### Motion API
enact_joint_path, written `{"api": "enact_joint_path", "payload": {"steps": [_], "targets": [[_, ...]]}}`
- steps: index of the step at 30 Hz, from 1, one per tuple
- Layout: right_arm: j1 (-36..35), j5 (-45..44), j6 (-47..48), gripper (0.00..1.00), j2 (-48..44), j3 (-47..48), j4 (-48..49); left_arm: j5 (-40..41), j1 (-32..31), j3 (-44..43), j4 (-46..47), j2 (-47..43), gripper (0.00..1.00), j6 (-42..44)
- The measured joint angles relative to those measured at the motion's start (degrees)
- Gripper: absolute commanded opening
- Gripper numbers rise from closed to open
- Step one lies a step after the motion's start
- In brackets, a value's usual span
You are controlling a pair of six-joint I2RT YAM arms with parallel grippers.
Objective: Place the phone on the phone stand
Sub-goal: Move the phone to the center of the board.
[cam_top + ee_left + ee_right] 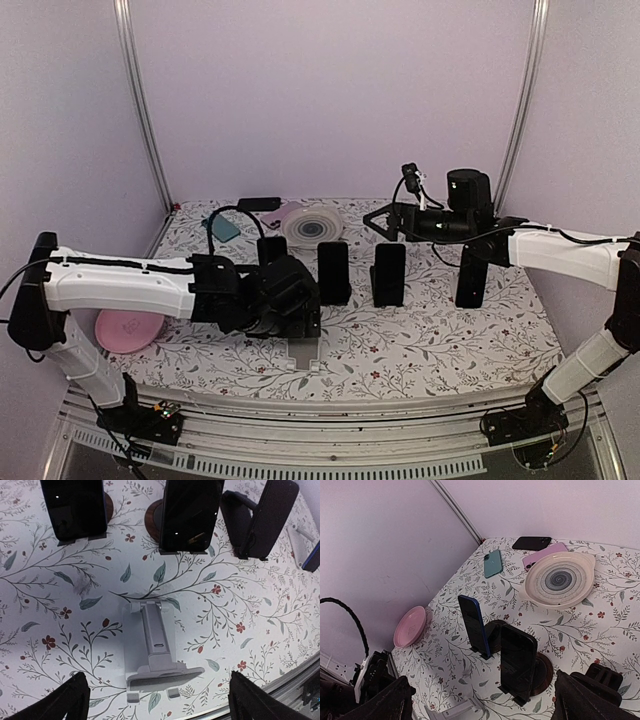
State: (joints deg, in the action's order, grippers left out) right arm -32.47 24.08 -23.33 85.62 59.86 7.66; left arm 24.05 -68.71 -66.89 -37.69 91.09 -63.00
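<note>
grey stand [155, 640] sits on the bench right under the left end effector [157, 707], between its wide-open fingers [60, 702], touching neither.

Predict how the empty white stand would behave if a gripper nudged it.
The white stand looks like thin moulded plastic, so it is probably stiff and light. Nothing rests on it, so a nudge would likely slide it across the cloth.

Overhead and left wrist cameras overlook white stand [157, 650]
</note>
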Motion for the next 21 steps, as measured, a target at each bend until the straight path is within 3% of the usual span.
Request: {"api": "enact_joint_path", "payload": {"steps": [8,21], "targets": [[0.02,-0.26,-0.02,0.99,1.2,3.3,0.02,0.61,4.13,3.76,2.05,-8.31,0.97,2.64],[0.02,-2.54,0.24,0.99,2.86,6.29,-1.46,-2.54,21.09,5.05,5.79,-14.86,0.97,10.08]]}}
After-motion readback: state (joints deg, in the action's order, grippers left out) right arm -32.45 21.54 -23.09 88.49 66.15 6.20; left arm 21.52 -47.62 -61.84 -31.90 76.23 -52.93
